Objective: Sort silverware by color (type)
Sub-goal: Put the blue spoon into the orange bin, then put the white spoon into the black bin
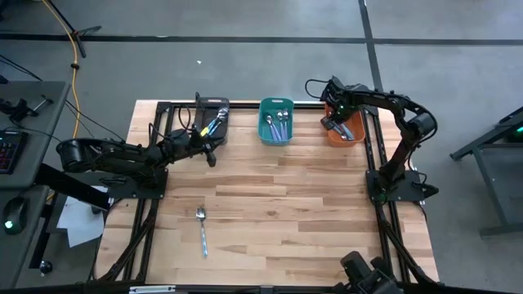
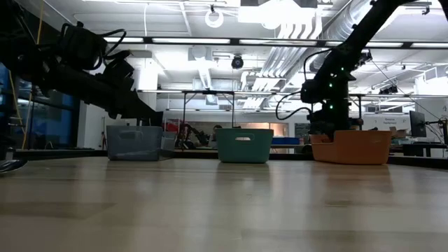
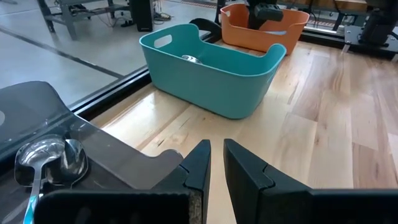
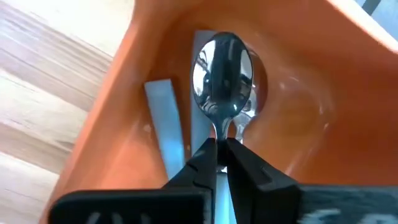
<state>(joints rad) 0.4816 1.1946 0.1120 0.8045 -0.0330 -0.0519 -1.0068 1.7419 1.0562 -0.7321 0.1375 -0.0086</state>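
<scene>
A pale wooden plank counter (image 1: 278, 196) fills the middle of the overhead view, standing on a grey floor crossed by dark lines. Along its 12 o'clock edge stand three small rectangular bins in a row: a dark grey bin (image 1: 212, 119) toward 11 o'clock, a teal bin (image 1: 276, 120) at 12 o'clock, and an orange bin (image 1: 341, 127) toward 1 o'clock, each well apart from the next. At 9 o'clock, off the counter, a grey desk corner carries a keyboard (image 1: 7, 152) and a mouse (image 1: 14, 215). A yellow cable (image 1: 74, 57) trails across the floor at 10 o'clock.
</scene>
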